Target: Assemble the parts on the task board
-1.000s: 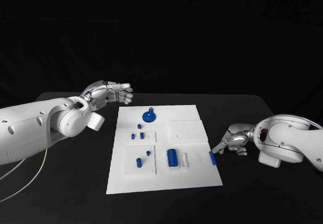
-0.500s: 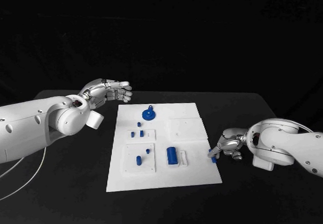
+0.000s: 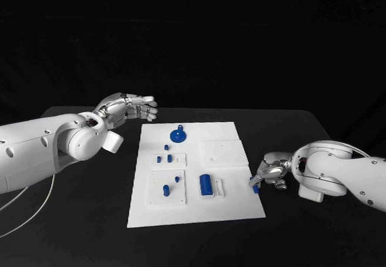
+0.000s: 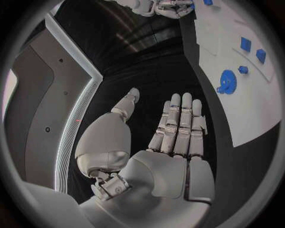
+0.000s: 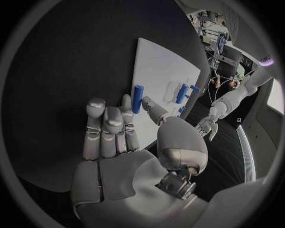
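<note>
My right hand (image 3: 271,172), fingers apart, touches a blue part (image 3: 254,189) at the task board (image 3: 228,214) edge; my left hand (image 3: 128,110) hovers, fingers loosely spread

Black table (image 3: 88,224) against a dark backdrop.

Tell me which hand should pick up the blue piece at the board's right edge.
Probably the right hand: its fingers already reach that blue piece at the white board's right edge. The left hand sits open beyond the far left corner.
</note>
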You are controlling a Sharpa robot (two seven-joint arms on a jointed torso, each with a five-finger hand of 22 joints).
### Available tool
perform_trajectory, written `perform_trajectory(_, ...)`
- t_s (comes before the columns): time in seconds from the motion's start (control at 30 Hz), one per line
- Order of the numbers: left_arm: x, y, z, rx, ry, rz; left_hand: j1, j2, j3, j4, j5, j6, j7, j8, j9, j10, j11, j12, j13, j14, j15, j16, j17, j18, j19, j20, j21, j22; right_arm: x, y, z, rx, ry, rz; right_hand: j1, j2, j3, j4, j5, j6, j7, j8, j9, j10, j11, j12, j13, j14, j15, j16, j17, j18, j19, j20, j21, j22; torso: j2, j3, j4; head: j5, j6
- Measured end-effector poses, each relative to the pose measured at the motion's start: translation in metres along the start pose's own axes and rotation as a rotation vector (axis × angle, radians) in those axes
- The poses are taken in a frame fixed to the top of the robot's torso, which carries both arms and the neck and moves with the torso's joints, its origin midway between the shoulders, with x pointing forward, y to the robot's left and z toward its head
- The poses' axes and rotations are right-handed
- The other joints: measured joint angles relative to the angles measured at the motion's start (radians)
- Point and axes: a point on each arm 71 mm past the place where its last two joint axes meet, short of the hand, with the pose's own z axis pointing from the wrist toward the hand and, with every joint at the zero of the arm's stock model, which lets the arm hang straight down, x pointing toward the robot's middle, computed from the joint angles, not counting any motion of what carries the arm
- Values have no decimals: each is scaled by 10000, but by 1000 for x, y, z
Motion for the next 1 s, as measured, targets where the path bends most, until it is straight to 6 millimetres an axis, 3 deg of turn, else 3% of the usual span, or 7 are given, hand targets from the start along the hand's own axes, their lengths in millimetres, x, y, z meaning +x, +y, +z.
perform_trajectory(0.1, 0, 0, 0, -5, -2, 0, 0, 0, 0, 0, 0, 0, 0, 0, 0, 0, 0, 0, 0, 0, 0, 0, 0, 1, 0, 0, 0, 10, 0, 1, 0, -17, -17, -22, 539, 59, 596, 0, 0, 8, -7, 0, 27, 7, -5, 0, 0, 14, 13, 0, 0, 0, 0, 0, 0, 0, -1, 5, -2, 1, -10)
perform_trajectory(0.2, 0, 0, 0, -10, 0, 0, 0, 0, 0, 0, 0, 0, 0, 0, 0, 0, 0, 0, 0, 0, 0, 0, 0, 1, 0, 0, 0, 9, 0, 1, 1, -38, -25, -39, 812, -90, 1290, 155, -30, 93, 16, 0, 27, 72, -1, -2, 1, 17, 15, 0, 0, -1, 35, 72, 0, 19, -1, 6, -3, -10, -24)
perform_trajectory(0.4, 0, 0, 0, -21, 1, 5, 0, 0, 0, 0, 0, 0, 0, 0, 0, 0, 0, 0, 0, 0, 0, 0, 7, 0, 0, 0, 0, 9, 0, 1, 1, -85, -32, -38, 902, -123, 1864, 227, -70, 225, -37, 64, -4, 179, -38, -5, 1, 32, 30, 0, 0, 8, 18, 158, 75, 65, -1, 10, -9, -55, -35)
perform_trajectory(0.6, 0, 0, 0, -25, 12, 3, -52, 52, -27, -27, -56, 0, 0, 0, -11, 0, 0, 0, 0, 0, 0, -38, 9, 1, 0, 0, 0, 27, 0, -1, 1, -105, -37, 0, 758, -127, 1868, 520, -79, 324, -30, 68, -17, 182, -40, -7, 1, 33, 32, 1, -13, 97, 21, 229, 122, 77, -2, 10, -3, -63, -19)
perform_trajectory(0.77, -1, 0, 0, -32, -1, 8, -52, 52, -27, -27, -56, 0, 0, 0, -10, 0, 0, 0, 0, 0, 0, -38, 18, 0, 0, 0, -39, 28, -5, -13, 1, 97, -8, 443, 546, -258, 1790, 635, -78, 346, -47, 72, -41, 215, -73, -7, 1, 33, 32, 4, -13, 155, 21, 230, 121, 87, -6, 10, -3, 3, -3)
perform_trajectory(0.83, 0, 0, 0, -32, 12, 5, -52, 52, -27, -27, -56, 0, 0, 0, -10, 0, 0, 0, 0, 0, 0, -38, 18, 0, 0, 0, -39, 28, -12, -21, -1, 270, -62, 735, 466, -228, 1759, 688, -70, 346, -48, 63, -595, 214, -73, -7, 1, 41, 25, 5, -13, 159, 20, 230, 129, 86, -7, 9, -2, 40, 6)
perform_trajectory(1.0, 0, 0, 0, -30, 21, 4, -52, 52, -27, -27, -56, 0, 0, 0, -10, 0, 0, 0, 0, 0, 0, -38, 18, 0, 0, 0, -39, 27, -25, -20, -10, 245, -189, 1080, 365, -227, 1690, 697, -68, 374, -76, 100, -570, 214, -74, -7, 1, 67, -1, 5, -12, 165, 20, 231, 178, 96, -6, 0, 5, 95, 32)
